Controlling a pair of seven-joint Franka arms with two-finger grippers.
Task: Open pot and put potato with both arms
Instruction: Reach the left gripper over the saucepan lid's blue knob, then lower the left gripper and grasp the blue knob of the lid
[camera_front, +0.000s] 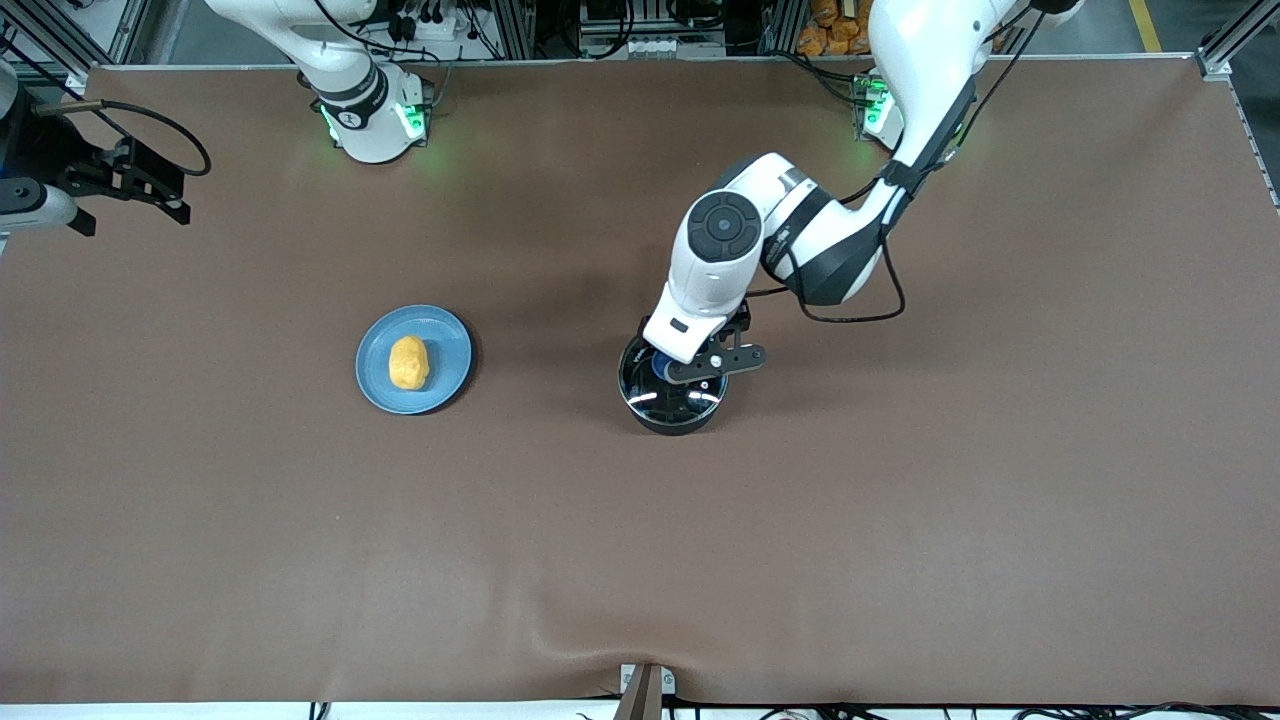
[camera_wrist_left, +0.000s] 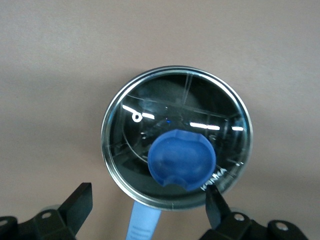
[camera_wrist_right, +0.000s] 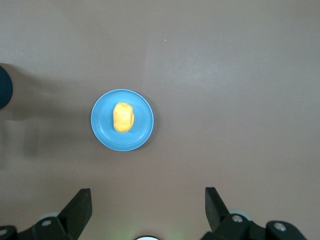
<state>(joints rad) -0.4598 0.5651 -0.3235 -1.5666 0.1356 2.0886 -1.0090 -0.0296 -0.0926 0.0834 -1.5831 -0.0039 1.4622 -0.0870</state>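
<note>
Left pincer (camera_wrist_left: 147, 210) spread over pot lid (camera_wrist_left: 176, 137) (blue handle (camera_wrist_left: 144, 224) only in wrist view).

The left tool (camera_front: 690, 362), fingers spread, occupies the space directly over the lidded pot (camera_front: 676, 396), while the potato (camera_front: 408, 361) on its plate (camera_front: 414, 359) lies unobstructed amid bare bench (camera_front: 900, 540).

In the front view the left arm's wrist is covering the upper part of the pot (camera_front: 676, 398), hiding its blue handle entirely. In the left wrist view the frame's bottom edge is cutting that handle (camera_wrist_left: 143, 225) off, along with most of the left end effector (camera_wrist_left: 150, 204).
</note>
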